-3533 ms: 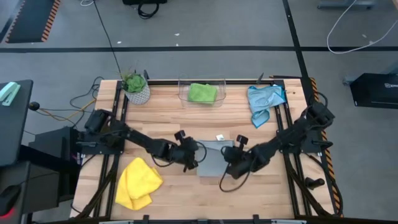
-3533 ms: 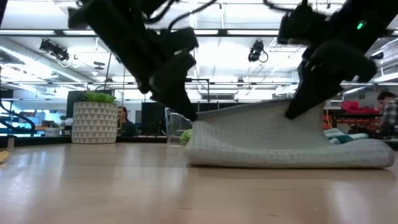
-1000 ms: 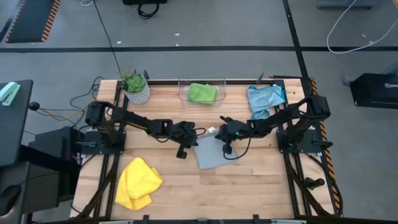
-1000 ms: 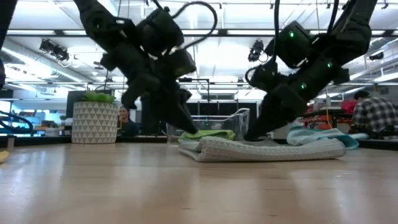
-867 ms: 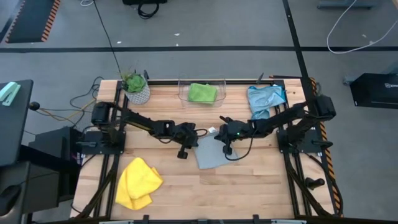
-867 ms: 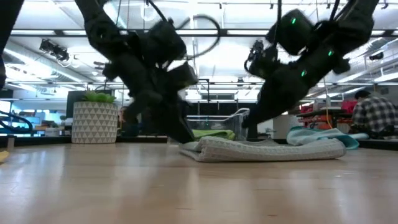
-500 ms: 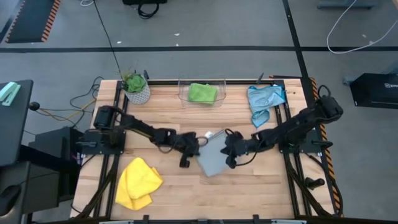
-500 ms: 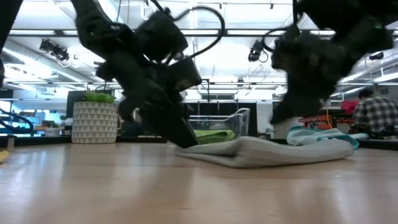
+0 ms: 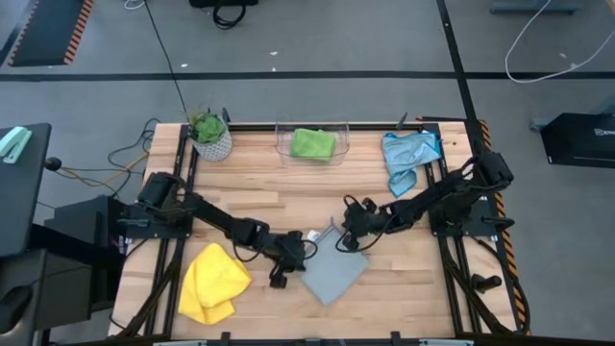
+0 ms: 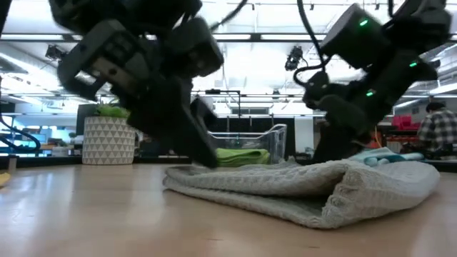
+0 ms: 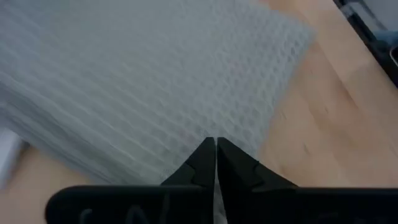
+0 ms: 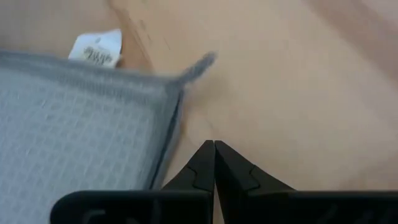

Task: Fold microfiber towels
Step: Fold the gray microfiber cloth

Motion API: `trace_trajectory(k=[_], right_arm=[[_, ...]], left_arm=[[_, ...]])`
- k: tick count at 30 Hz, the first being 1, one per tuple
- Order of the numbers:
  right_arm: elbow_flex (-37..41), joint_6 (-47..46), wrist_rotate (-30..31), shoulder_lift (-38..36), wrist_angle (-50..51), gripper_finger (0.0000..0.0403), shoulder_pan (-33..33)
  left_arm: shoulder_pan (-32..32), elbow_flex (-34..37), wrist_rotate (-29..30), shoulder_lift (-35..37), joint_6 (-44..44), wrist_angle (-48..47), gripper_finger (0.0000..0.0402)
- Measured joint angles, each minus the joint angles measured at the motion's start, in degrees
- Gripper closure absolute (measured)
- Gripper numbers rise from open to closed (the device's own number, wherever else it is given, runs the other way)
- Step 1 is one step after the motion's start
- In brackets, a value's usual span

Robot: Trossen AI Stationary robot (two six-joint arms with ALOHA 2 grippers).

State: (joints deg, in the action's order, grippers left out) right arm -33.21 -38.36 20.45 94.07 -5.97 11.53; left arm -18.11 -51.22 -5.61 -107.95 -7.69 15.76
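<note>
Clear plastic bin (image 9: pixel 311 142) stands at the middle of the far edge and holds one bright green towel (image 9: pixel 312 143). A potted plant (image 9: pixel 209 135) in a white patterned pot stands at the far left corner.

The surface (image 9: pixel 259 183) is light wood planking with dark rails along both sides. Beyond it, in the low view, an open room with ceiling lights; a person in a plaid shirt (image 10: pixel 437 130) is at the right.

Grey towel (image 9: pixel 333 272) lies folded, waffle-textured, near the middle of the near edge, with a white label (image 12: pixel 96 47) at one corner. Yellow towel (image 9: pixel 212 282) lies bunched at the near left corner; light blue towel (image 9: pixel 407 158) crumpled at the far right corner.

Left gripper (image 9: pixel 300 253) is at the grey towel's left corner, right gripper (image 9: pixel 344 243) at its far corner. Both sets of fingers are pressed together, holding nothing.
</note>
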Motion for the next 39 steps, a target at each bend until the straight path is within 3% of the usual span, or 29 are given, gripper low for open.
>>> trace_trajectory(k=[5, 8, 13, 18, 25, 30, 36, 39], right_arm=[[-0.56, 9.87, -1.62, -0.92, -2.52, 0.0389, -5.12], [-1.45, 10.26, -2.8, -3.79, 1.12, 0.0395, -3.71], [-1.03, 1.51, -0.29, -8.84, 3.65, 0.0398, 5.43], [-1.87, -8.48, 3.37, -9.82, 4.34, 0.0398, 16.79], [-4.47, -15.41, 4.4, -7.05, 8.22, 0.0397, 20.84], [-4.79, -13.38, 4.69, -7.49, 11.35, 0.0397, 19.44], [-4.81, -6.41, 4.16, -7.55, 16.09, 0.0397, 16.02], [-4.8, -3.62, 3.95, -7.66, 18.08, 0.0398, 14.67]], left_arm=[[2.53, -1.18, 0.1, 6.56, 7.51, -5.49, 0.038], [5.65, -1.31, 0.29, 7.5, 11.59, -5.52, 0.0394], [10.82, -1.18, -2.83, 2.02, 15.87, -1.16, 0.039], [13.31, -5.66, -6.23, -5.04, 20.79, 2.29, 0.0395], [16.97, -12.44, -6.67, -11.54, 24.44, -1.12, 0.0391], [18.75, -12.46, -2.84, -11.61, 23.22, -4.64, 0.0396], [19.67, -12.46, 7.0, -10.24, 15.28, -12.78, 0.0392], [19.11, -10.3, 10.11, -9.22, 10.68, -11.31, 0.0396]])
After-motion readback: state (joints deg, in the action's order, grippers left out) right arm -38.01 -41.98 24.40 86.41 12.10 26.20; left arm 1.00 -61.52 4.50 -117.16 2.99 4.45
